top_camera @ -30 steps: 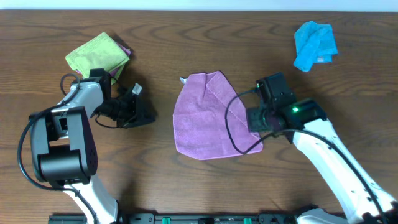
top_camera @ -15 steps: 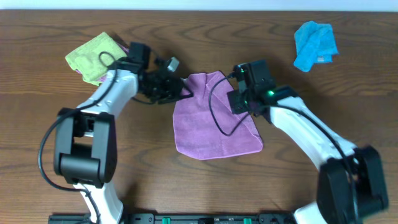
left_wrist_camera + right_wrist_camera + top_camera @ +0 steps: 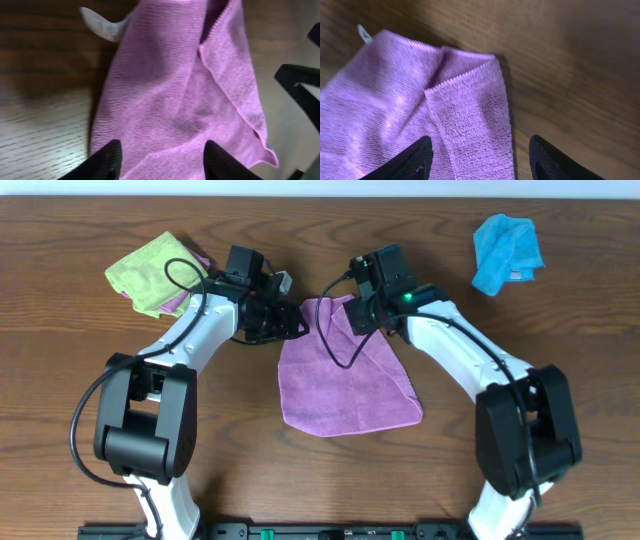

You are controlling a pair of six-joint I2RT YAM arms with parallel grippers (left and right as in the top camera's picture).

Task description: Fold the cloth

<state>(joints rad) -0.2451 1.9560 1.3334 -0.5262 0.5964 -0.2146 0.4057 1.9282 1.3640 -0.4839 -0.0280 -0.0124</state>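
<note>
The purple cloth (image 3: 340, 375) lies on the table's middle, with a flap folded over along its far right side. Its white tag (image 3: 102, 24) sticks out at the far left corner. My left gripper (image 3: 298, 323) is open over the cloth's far left corner; in the left wrist view (image 3: 160, 160) its fingers straddle the fabric. My right gripper (image 3: 350, 315) is open over the far right corner; in the right wrist view (image 3: 480, 160) its fingers straddle the folded flap (image 3: 472, 125). Neither gripper holds anything.
A lime-green cloth (image 3: 155, 272) with purple showing beneath it lies at the far left. A bright blue cloth (image 3: 505, 250) lies crumpled at the far right. The wooden table (image 3: 560, 330) stretches around them.
Both arms have swung in from the sides to the cloth's far edge. The left gripper came from the left, the right gripper from the cloth's right side. The cloth has not moved.
</note>
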